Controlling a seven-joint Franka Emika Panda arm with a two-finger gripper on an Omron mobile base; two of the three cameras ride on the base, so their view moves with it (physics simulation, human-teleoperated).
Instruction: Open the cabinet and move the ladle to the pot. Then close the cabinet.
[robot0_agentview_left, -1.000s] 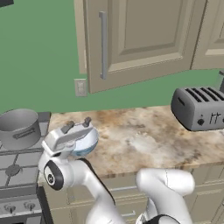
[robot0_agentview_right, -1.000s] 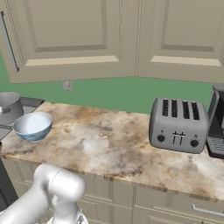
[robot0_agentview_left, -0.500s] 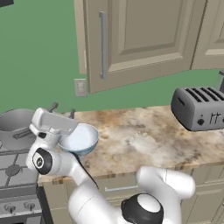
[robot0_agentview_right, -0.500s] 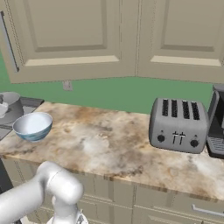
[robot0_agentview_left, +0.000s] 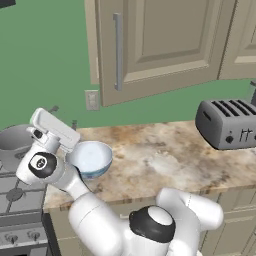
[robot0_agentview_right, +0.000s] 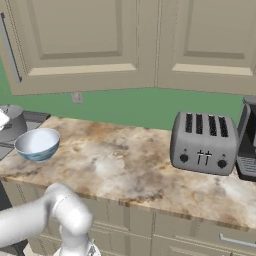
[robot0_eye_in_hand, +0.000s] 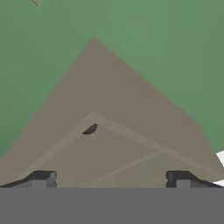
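Observation:
The cabinet (robot0_agentview_left: 165, 45) is the tan wall unit whose wide door carries a long silver bar handle (robot0_agentview_left: 117, 52); the door's left edge stands a little off the green wall. Below and left of it the grey pot (robot0_agentview_left: 10, 142) sits on the stove. My gripper (robot0_agentview_left: 64, 115) hangs between the pot and the bowl, pointing up at the wall, open and empty. In the hand view the gripper (robot0_eye_in_hand: 110, 179) faces a tan panelled surface (robot0_eye_in_hand: 131, 109) with a small dark spot (robot0_eye_in_hand: 89, 129) that I cannot identify. The ladle is hidden.
A white-and-blue bowl (robot0_agentview_left: 90, 157) stands on the marble counter (robot0_agentview_left: 165, 155) right beside my hand. A grey toaster (robot0_agentview_left: 227, 122) sits at the right end. The stove (robot0_agentview_left: 20, 195) lies left of the counter, and a wall outlet (robot0_agentview_left: 91, 100) is under the cabinet.
My arm has swung left, from over the bowl to the gap between the bowl and the pot, and the hand has tipped upward. Nothing on the counter has moved.

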